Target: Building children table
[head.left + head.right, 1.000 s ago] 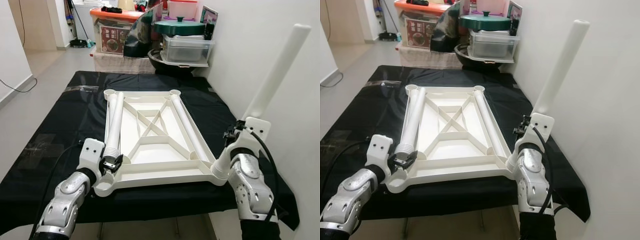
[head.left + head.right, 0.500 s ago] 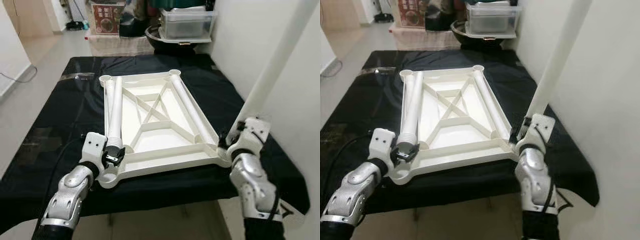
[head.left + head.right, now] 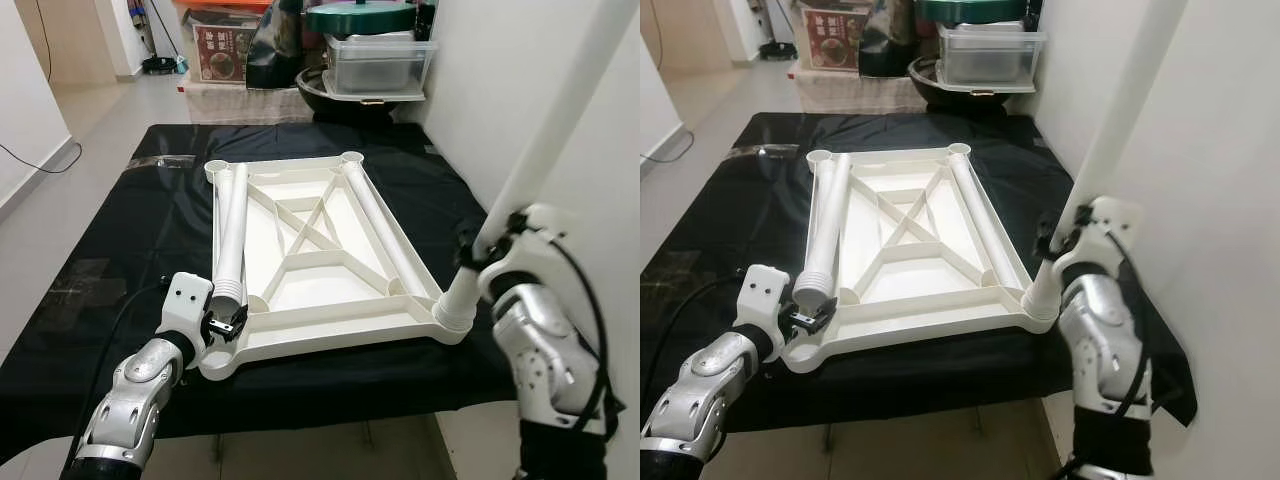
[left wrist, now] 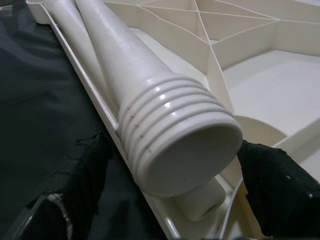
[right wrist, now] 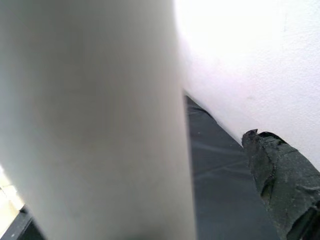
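since a second ago the right gripper has risen and is open around the upright leg (image 3: 540,150) at the tabletop (image 3: 320,250) corner socket; tilted, the leg may jam. left gripper (image 3: 225,325) is open around a lying leg (image 3: 232,230).

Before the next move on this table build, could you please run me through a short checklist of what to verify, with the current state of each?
1. Upright leg meets the near right corner socket of the upturned tabletop: ok, its base sits at the socket.
2. That leg stands straight: not ok, it tilts.
3. Right end effector grips the upright leg: not ok, it is open around the lower part.
4. Left end effector holds a lying leg: not ok, its open fingers flank the threaded end.
5. Near left socket free: cannot tell, the end effector hides much of it.
6. Tabletop flat on the black cloth: ok.
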Robot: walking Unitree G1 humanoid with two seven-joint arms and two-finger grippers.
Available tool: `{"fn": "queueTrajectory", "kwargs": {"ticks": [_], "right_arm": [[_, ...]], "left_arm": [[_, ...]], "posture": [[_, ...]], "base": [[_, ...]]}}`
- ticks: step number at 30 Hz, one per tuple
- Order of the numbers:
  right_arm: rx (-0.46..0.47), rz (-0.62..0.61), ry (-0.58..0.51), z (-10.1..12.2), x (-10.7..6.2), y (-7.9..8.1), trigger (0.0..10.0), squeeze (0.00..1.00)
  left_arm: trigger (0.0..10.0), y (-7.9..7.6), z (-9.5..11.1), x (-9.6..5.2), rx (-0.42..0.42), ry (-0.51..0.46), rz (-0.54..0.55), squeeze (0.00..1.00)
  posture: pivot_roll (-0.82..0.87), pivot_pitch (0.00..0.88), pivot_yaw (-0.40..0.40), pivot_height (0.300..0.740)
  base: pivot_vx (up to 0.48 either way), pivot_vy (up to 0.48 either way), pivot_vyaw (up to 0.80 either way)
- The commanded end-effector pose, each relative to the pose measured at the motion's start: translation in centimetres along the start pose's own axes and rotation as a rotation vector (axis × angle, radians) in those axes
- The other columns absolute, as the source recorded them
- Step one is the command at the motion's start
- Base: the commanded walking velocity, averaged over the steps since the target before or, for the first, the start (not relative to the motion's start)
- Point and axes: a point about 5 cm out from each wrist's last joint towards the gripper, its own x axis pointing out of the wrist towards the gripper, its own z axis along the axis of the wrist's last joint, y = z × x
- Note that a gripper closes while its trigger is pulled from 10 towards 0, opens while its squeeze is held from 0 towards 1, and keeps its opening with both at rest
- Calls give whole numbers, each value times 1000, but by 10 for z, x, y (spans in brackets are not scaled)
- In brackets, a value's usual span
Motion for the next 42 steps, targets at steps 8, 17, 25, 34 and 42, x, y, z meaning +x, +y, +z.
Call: {"fn": "queueTrajectory", "kwargs": {"ticks": [8, 17, 25, 34, 42], "right_arm": [[-13, 194, 68, 6, 21, -22, 10000, 0], [-73, 372, 138, 5, 37, -46, 10000, 0], [-73, 506, 159, 13, 47, -59, 10000, 0], [-73, 548, 166, 9, 52, -63, 0, 0], [-79, 408, 213, -9, 55, -75, 0, 0]], "left_arm": [[10000, -4, -2, 4, -2, 6, -21, 0], [10000, -6, -2, 7, -4, 2, -23, 0], [10000, -6, -5, 6, -6, 3, -19, 0], [10000, -6, -5, 7, -5, 1, -21, 0], [10000, -6, -6, 6, -3, 3, -18, 0]], "posture": [[-6, 0, -71, 740], [8, 0, -85, 740], [20, 0, -98, 740], [27, 0, -102, 740], [30, 0, -105, 740]], "base": [[0, 0, 0], [0, 0, 0], [0, 0, 0], [0, 0, 0], [0, 0, 0]]}}
